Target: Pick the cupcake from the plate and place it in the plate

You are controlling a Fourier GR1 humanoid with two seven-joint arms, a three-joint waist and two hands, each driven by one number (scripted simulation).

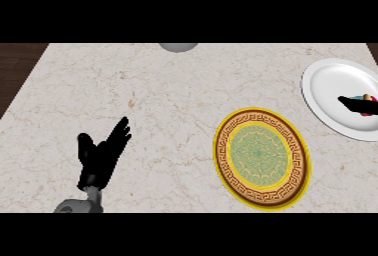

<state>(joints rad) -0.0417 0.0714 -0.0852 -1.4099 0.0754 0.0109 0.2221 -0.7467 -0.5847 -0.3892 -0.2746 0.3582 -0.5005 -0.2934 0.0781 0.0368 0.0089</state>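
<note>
**Op A:** Marble, pale and veined — that's the counter (148, 100) filling my head view, dark wood at the far left corner. Starting from the left: my left hand (100, 157) rests low on that side, fingers straight and pointing up, holding nothing. It's out of this job, I'd say.

**Op B:** And the middle?

**Op A:** A grey rounded thing (178, 46) at the far edge, cut off by the view; I can't tell what it is. Right of centre lies the patterned plate (225, 150), gold rim, brown key band, green middle, nothing on it. I take that as the target.

**Op B:** The cupcake?

**Op A:** On the white plate (328, 85) at the far right. My right hand (356, 104) comes in from the right edge over that plate, and a speck of red and colour at its tip is the cupcake (365, 97), mostly hidden. Whether the fingers are spread or already pinching it, I cannot tell; too little of the hand shows.

**Op B:** So which step?

**Op A:** The pick, by my reading — reach or grasp, not yet the carry. Next I'd want the fingers closed round the cupcake, a lift clear of the white rim, then a move left and toward me over the green centre before letting go.
</note>
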